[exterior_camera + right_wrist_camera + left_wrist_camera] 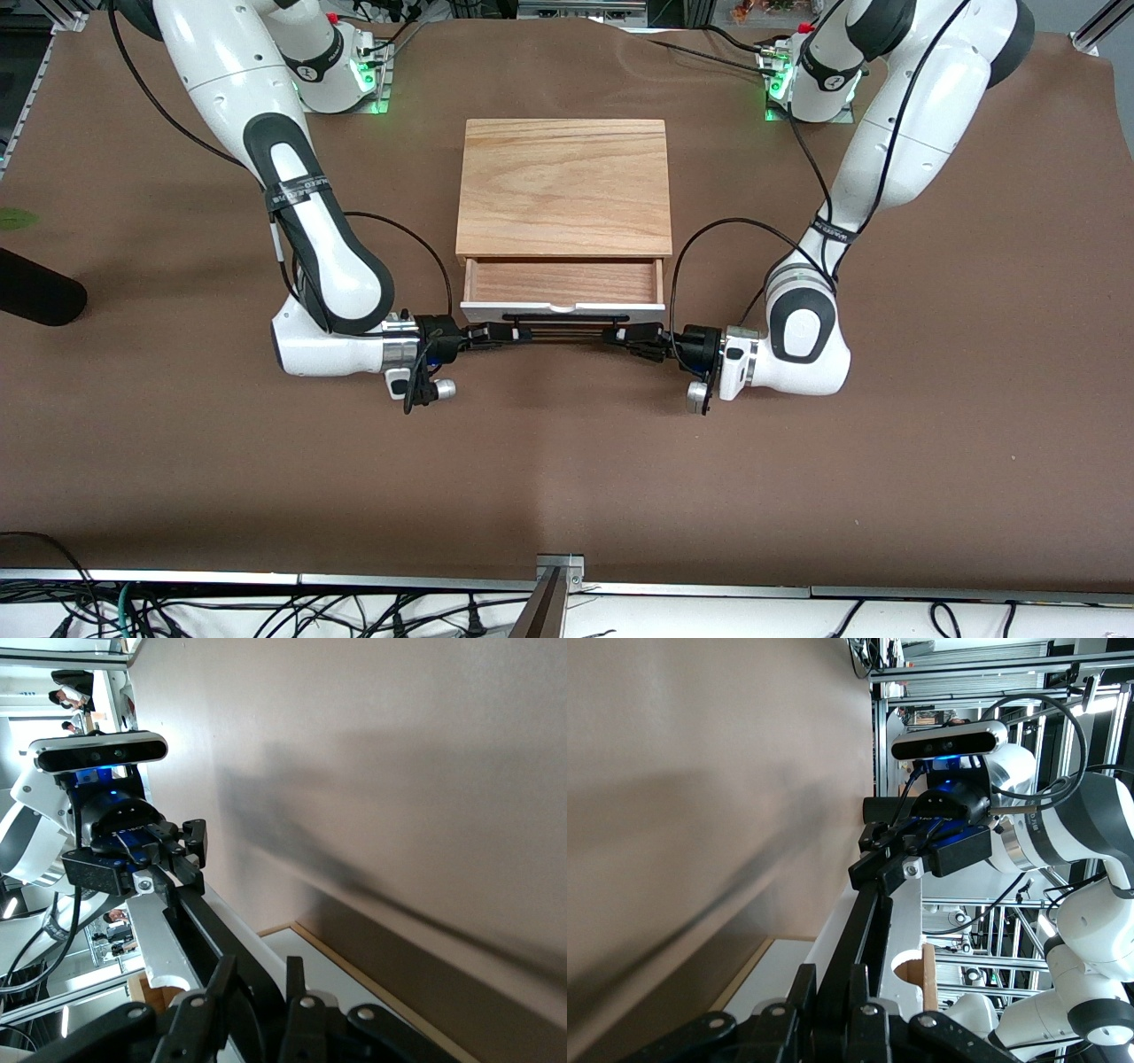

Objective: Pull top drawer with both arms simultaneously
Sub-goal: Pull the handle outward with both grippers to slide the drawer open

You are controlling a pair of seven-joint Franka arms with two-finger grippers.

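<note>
The top drawer (563, 282) stands partly pulled out of the low cabinet, its oak-grain inside showing. Its white front panel (496, 310) faces the front camera, with the black wire handle (565, 336) in front of it. My left gripper (633, 337) is shut on the handle's end toward the left arm. My right gripper (500, 334) is shut on the end toward the right arm. In the left wrist view my left gripper (830, 988) clasps the black bar, with the right gripper (886, 870) farther along it. The right wrist view shows my right gripper (260, 979) on the bar and the left gripper (168, 870) at its other end.
The cabinet's oak-grain top slab (563, 182) lies between the two arm bases on the brown table cover. A black cylindrical object (35, 288) pokes in at the right arm's end of the table. A metal bracket (558, 567) sits at the table edge nearest the front camera.
</note>
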